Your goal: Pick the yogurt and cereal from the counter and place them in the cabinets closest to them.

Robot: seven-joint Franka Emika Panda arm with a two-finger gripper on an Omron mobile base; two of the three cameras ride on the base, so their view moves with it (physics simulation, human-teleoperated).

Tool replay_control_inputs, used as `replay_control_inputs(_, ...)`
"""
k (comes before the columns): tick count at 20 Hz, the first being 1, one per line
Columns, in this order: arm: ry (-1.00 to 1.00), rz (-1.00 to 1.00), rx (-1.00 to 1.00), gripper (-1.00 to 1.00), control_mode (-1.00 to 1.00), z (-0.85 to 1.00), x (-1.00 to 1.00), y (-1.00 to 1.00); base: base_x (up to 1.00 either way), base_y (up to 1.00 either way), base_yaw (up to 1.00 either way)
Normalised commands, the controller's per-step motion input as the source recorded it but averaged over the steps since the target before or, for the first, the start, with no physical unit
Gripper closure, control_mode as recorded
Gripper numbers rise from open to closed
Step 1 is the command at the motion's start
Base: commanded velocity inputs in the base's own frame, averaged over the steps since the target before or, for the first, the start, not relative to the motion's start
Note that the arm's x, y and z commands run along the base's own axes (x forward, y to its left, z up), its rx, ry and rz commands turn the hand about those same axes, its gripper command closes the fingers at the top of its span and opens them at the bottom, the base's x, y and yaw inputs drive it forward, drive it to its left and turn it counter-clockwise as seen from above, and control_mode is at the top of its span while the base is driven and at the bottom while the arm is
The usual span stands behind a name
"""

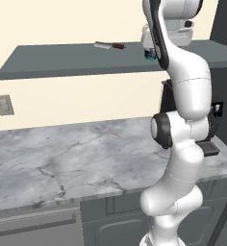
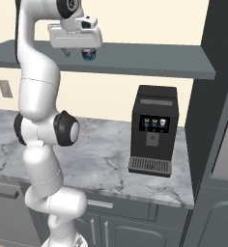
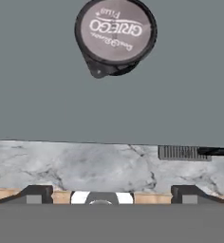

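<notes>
Resting: yogurt [image 3: 115, 34] is set on the cabinet shelf [image 1: 62, 60].
Gripper [image 3: 111, 194]: jaws are spread wide, nothing is held.
Counter [image 2: 111, 159]: coffee machine [image 2: 153, 130] is standing still.

We see the counter [image 1: 62, 163] in grey-white marble with darker grey veins, and above it the cabinets [image 1: 62, 60] as a flat dark grey-blue slab against a pale cream wall [image 1: 62, 21]. The yogurt [image 3: 115, 35] has a dark cup and a greyish lid with white lettering, and in the right base view a bit of blue shows on its side. The coffee machine [image 2: 153, 129] is black with a small screen of coloured icons, the arm [image 2: 36, 96] is white with dark joints, and the lower doors [image 2: 116, 226] are dark grey.
</notes>
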Motion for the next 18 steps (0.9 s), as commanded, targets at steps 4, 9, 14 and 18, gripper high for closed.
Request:
replay_control_inputs(4, 0.04, 0.01, -0.02, -1.0, -1.0, -0.16, -1.0, 0.0, 0.0, 0.0, 0.0)
replay_control_inputs(9, -0.09, 0.0, -0.01, -1.0, -1.0, -0.28, -1.0, 0.0, 0.0, 0.0, 0.0)
replay_control_inputs(14, -0.23, 0.05, -0.13, -1.0, -1.0, -0.64, -0.78, 0.03, 0.0, 0.0, 0.0)
replay_control_inputs(18, -0.26, 0.13, -0.17, -1.0, -1.0, -0.92, -0.13, 0.01, 0.0, 0.0, 0.0)
